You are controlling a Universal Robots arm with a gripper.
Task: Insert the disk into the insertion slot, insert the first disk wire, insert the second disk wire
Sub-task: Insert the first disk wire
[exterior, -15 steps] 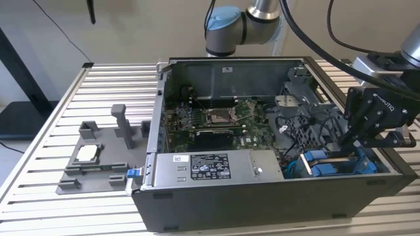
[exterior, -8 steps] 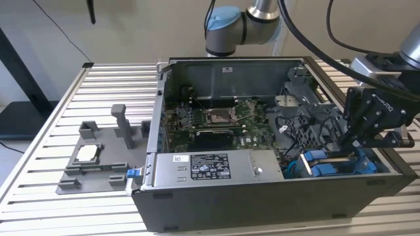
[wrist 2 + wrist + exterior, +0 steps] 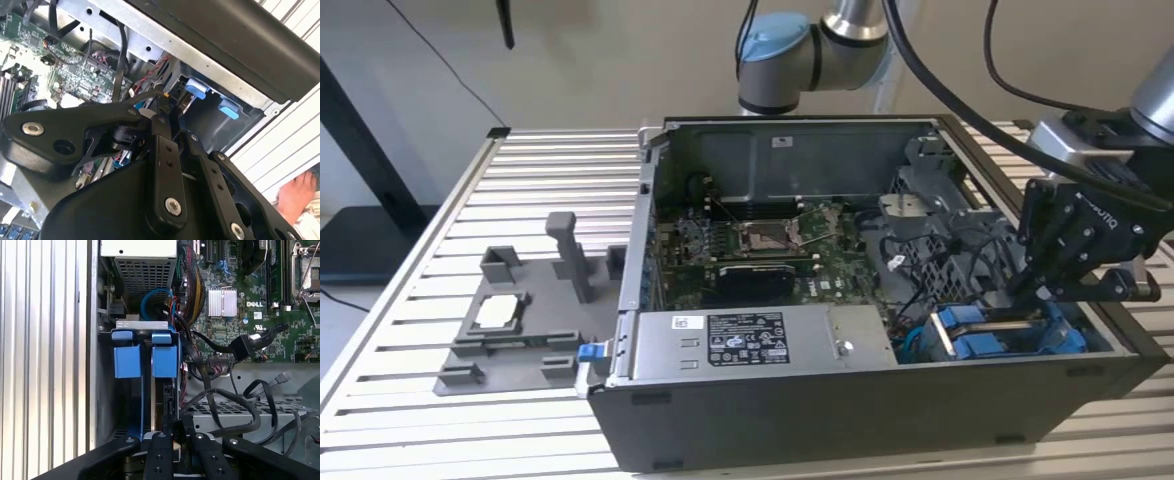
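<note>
The disk sits in the insertion slot [image 3: 923, 352] at the case's front corner on the exterior view's right, with its blue carrier [image 3: 987, 335] showing. In the first wrist view two blue carrier tabs [image 3: 165, 360] stand side by side inside the grey cage [image 3: 106, 390]. My gripper [image 3: 1027, 298] reaches down into the case just above the blue carrier. Its fingers [image 3: 161, 442] are drawn together on a thin black disk wire connector [image 3: 168, 412] that points at the bay. In the second wrist view the gripper [image 3: 161, 107] pinches that black wire [image 3: 142, 97] close to the blue tabs [image 3: 195, 90].
The open case holds a motherboard [image 3: 747, 245] and a grey labelled power-supply box [image 3: 747, 345]. Loose black cables [image 3: 235, 347] loop beside the bay. A grey fixture [image 3: 520, 330] lies on the slatted table at the exterior view's left. A hand [image 3: 295, 195] rests outside the case.
</note>
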